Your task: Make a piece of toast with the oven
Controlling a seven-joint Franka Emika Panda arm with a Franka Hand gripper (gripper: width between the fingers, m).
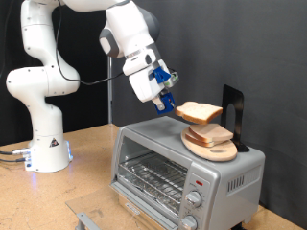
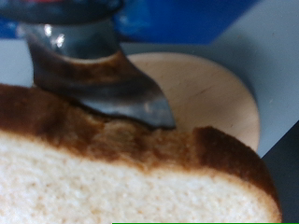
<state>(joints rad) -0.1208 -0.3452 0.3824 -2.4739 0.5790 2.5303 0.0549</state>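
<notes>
My gripper [image 1: 170, 103] hangs above the oven's top and is shut on the piece of toast [image 1: 199, 112], a pale slice with a tan crust held by its edge and lifted clear. In the wrist view the toast [image 2: 121, 177] fills the foreground, with one metal finger [image 2: 112, 89] pressed onto its crust. The silver-grey oven [image 1: 182, 172] stands on the table at the exterior view's lower right, its wire rack [image 1: 153, 177] showing at the front and its knobs [image 1: 195, 199] beside it. On the oven's top lies a round wooden board [image 1: 223, 151] with the remaining slices [image 1: 213, 135].
A black upright stand [image 1: 233, 115] rises behind the board on the oven's top. The arm's white base [image 1: 43, 144] stands at the exterior view's left on the wooden table [image 1: 86, 172]. A grey object [image 1: 88, 220] lies near the table's front edge. The board [image 2: 210, 93] shows behind the toast.
</notes>
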